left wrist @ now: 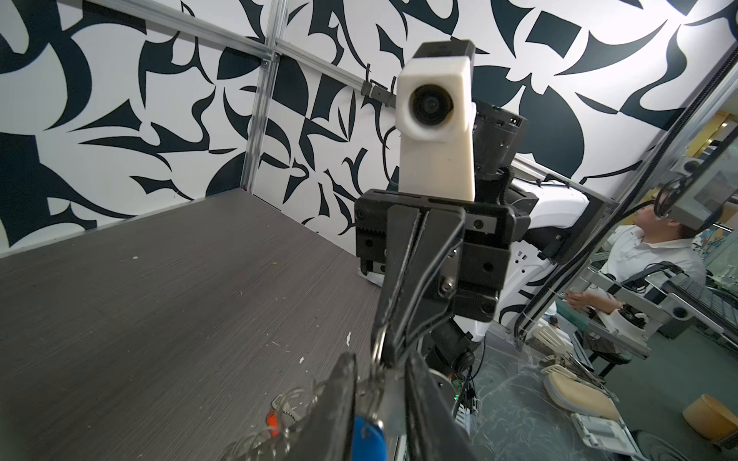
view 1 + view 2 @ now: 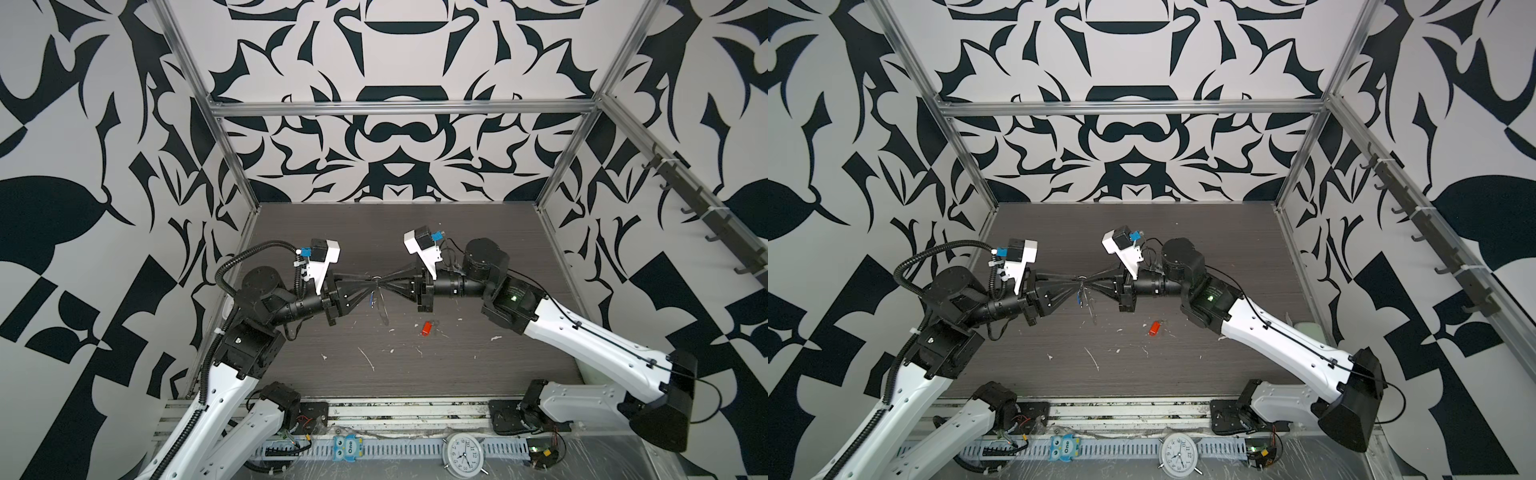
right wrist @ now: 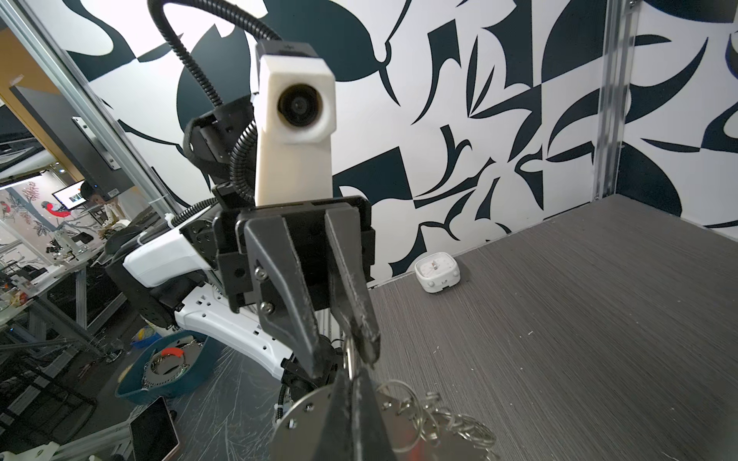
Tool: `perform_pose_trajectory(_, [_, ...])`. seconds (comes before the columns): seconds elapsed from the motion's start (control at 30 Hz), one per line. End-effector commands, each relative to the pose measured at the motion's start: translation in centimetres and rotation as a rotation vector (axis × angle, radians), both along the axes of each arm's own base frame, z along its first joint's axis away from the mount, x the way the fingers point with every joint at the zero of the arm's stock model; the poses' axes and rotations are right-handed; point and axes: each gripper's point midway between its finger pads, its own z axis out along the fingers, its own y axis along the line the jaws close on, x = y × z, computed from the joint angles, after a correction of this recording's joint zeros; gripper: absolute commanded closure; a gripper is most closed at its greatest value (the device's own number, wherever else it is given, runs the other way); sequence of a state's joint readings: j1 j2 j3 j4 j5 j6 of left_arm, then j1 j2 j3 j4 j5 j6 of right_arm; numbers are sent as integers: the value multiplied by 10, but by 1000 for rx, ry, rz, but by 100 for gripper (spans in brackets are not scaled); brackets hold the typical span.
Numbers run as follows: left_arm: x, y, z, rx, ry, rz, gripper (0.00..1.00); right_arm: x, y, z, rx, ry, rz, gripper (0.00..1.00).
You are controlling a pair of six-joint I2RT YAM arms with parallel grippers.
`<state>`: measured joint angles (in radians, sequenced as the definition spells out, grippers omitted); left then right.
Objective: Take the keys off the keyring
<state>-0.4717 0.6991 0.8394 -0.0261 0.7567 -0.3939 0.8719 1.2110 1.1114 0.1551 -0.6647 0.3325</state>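
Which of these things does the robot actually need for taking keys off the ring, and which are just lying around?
Needed: blue-tagged key, keyring, left gripper, right gripper.
Lying about: red-tagged key, alarm clock, owl toy, white scraps.

Left arm, right arm: white plastic shells with small round holes, black joints and motor blocks. Black ribbed conduit on the left arm. Thin black cable clipped along the right arm's white link. Green light on a black right-arm joint. Each wrist has a white camera housing with a round black lens and a blue connector. Left gripper, right gripper: black, with long tapered fingers and silver screws at the finger bases. Toothed rack on the right one.
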Motion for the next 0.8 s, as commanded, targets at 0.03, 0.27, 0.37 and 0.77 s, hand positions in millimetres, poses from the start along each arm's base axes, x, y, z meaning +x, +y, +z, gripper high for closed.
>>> perform_pose_trajectory(0.03, [-5,1,0,-14,-15,-7,78,-5,-7,32,100,-64,-10,100])
perform_pose_trajectory(0.27, [-2,1,-1,-17,-4,-2,77,-1,-6,33,115,-54,-23,100])
perform_pose_trajectory(0.37, [0,0,-1,-16,1,0,78,-1,-5,33,120,-45,-18,100])
perform_pose_trajectory(0.77, [0,3,3,43,4,26,100,-5,-6,22,74,-17,-5,97])
